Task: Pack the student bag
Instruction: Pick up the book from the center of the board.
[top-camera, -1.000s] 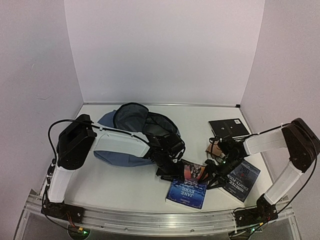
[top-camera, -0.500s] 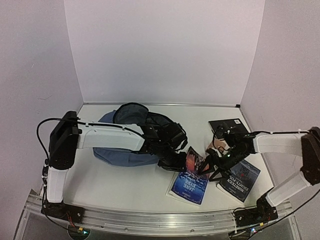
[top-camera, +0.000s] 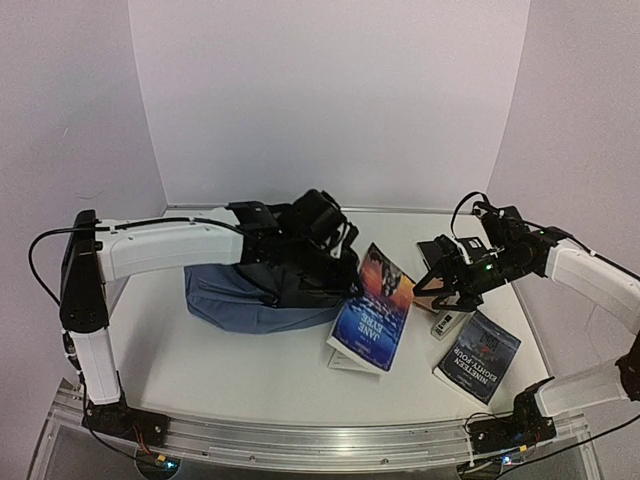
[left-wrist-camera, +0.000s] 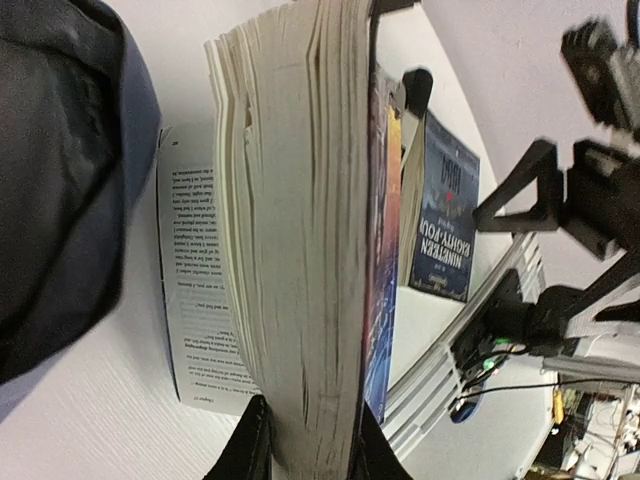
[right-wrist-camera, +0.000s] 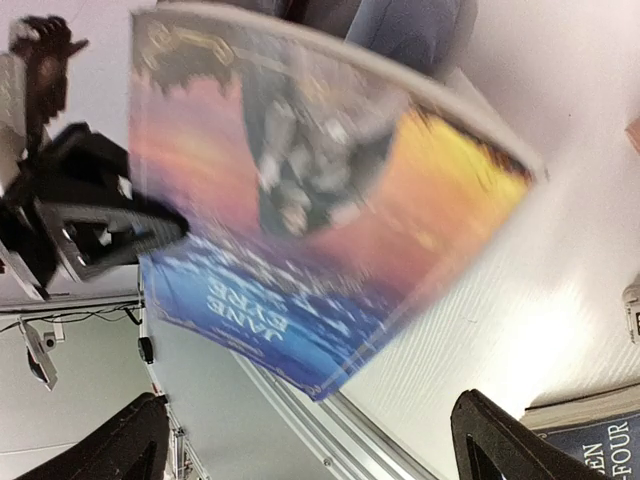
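Shows soft, matt slate-blue cloth on the student bag (top-camera: 232, 303). Shows a glossy, smooth cover on the Jane Eyre book (top-camera: 372, 308), around a matt, rough-edged paper page block (left-wrist-camera: 290, 250). Shows smooth matt white on the table (top-camera: 250, 375) and bare brushed metal on the front rail (top-camera: 300, 440).

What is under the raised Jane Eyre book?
A printed page hangs open below the Jane Eyre book, which the left gripper clamps.

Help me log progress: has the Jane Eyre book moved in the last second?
Yes. The Jane Eyre book lay flat beside the unmoved Nineteen Eighty-Four book; now it is lifted, tilted up, nearer the student bag.
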